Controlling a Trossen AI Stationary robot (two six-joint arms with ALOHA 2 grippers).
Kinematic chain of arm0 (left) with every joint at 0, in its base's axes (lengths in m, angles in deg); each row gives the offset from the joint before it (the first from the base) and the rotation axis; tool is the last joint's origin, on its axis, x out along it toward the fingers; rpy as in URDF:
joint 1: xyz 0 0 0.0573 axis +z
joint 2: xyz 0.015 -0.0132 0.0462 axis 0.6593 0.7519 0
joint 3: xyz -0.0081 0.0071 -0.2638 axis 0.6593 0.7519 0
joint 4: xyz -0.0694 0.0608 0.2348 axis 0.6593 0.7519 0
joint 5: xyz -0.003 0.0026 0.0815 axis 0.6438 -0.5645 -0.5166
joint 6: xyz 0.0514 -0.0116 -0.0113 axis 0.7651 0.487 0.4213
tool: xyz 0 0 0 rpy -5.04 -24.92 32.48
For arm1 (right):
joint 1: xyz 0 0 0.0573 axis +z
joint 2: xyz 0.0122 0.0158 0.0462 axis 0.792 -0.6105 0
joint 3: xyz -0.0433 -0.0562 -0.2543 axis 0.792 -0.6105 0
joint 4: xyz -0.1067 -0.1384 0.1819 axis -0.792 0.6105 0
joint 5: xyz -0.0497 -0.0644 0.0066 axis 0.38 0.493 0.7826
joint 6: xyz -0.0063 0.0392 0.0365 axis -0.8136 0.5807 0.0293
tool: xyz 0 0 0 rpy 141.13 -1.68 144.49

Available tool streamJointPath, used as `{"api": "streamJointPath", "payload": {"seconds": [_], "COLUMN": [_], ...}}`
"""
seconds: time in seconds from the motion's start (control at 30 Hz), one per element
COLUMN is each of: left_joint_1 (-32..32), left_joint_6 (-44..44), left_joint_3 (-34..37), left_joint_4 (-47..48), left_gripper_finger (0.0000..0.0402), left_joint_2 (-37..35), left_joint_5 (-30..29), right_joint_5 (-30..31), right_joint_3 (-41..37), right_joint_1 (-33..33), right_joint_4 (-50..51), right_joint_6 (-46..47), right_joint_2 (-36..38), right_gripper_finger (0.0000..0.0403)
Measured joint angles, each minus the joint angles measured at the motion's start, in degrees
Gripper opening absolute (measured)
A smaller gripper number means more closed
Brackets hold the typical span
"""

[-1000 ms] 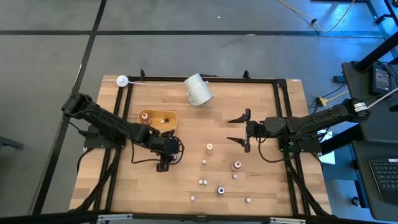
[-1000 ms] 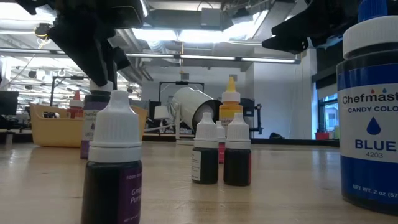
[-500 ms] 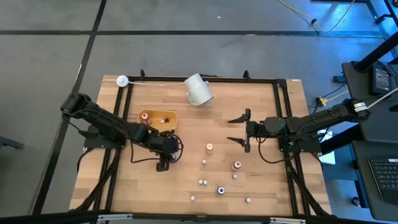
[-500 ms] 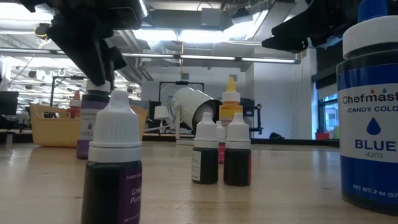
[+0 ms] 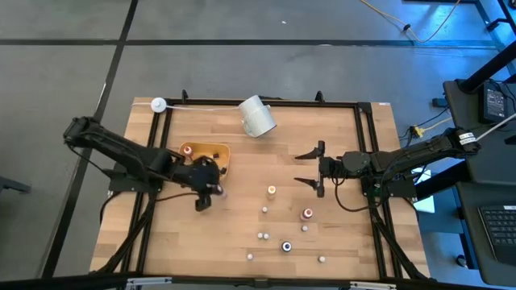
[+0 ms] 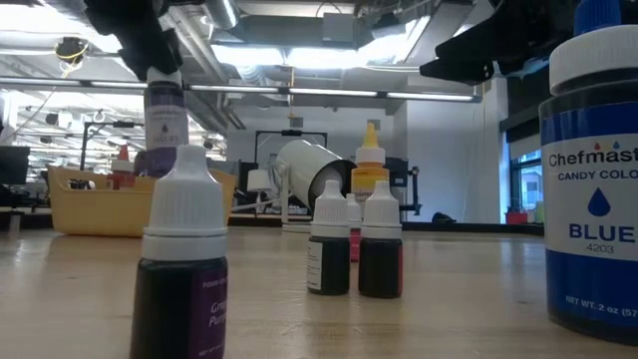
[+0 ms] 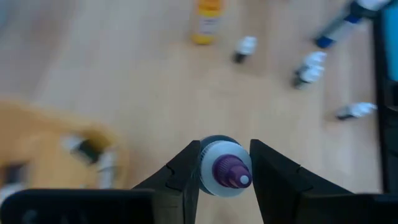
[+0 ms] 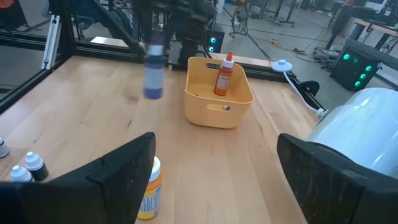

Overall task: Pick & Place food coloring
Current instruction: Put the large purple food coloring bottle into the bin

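My left gripper (image 5: 207,192) hangs above the table just in front of the yellow-orange tray (image 5: 216,150), shut on a food coloring bottle (image 6: 165,115) with a purple cap (image 7: 229,171). Several more small food coloring bottles (image 5: 272,191) stand on their bases on the wood, right of centre. The tray holds a red-capped bottle (image 8: 224,74), standing upright. My right gripper (image 5: 310,169) hovers open at the right, above the table and nothing between its fingers. My left gripper pinches the bottle's whitish shoulder (image 7: 208,175), just under the purple cap, between its two fingers (image 7: 185,174). The fingers come from above, slanting down. The bottle hangs nearly upright below them, cap up, its base clear of the table.
A big white cup (image 5: 256,115) lies on its side at the far edge. A large blue bottle (image 6: 593,189) stands close to the low camera, a dark one (image 6: 181,259) beside it. Bare wood (image 5: 193,242) lies at the near left.
My left gripper has gone up and toward the table's left and far side, nearer the tray, rolling a little. The purple-capped bottle, which stood on the table a second ago, now hangs clear of it.
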Motion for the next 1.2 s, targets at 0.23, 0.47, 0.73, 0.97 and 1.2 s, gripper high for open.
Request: {"api": "streamJointPath", "payload": {"seconds": [0.23,0.47,0.73,0.97,1.2], "left_joint_1": [-0.02,0.01,0.9,2.54,5.44], "left_joint_6": [-12.84,-23.51,-32.61,-37.05,-37.87], "left_joint_3": [-0.02,-0.07,2.31,8.45,8.96], "left_joint_4": [16.78,27.7,32.81,32.6,31.54], "left_gripper_finger": [0.0112,0.0114,0.0116,0.0111,0.0113], "left_joint_2": [-8.21,-11.52,-10.82,-10.77,-10.8], "left_joint_5": [-9.46,-16.98,-18.14,-18.67,-20.99], "right_joint_5": [0.0,0.0,0.0,0.0,0.01], "right_joint_3": [0.02,0.02,0.02,0.02,0.02], "right_joint_1": [0.02,0.01,0.02,0.02,0.01], "right_joint_4": [0.07,0.07,0.23,0.42,0.42], "right_joint_6": [0.0,0.0,0.0,0.0,0.02], "right_joint_2": [0.0,0.0,0.0,0.0,0.0], "right_gripper_finger": [0.0337,0.0337,0.0337,0.0337,0.0337]}}
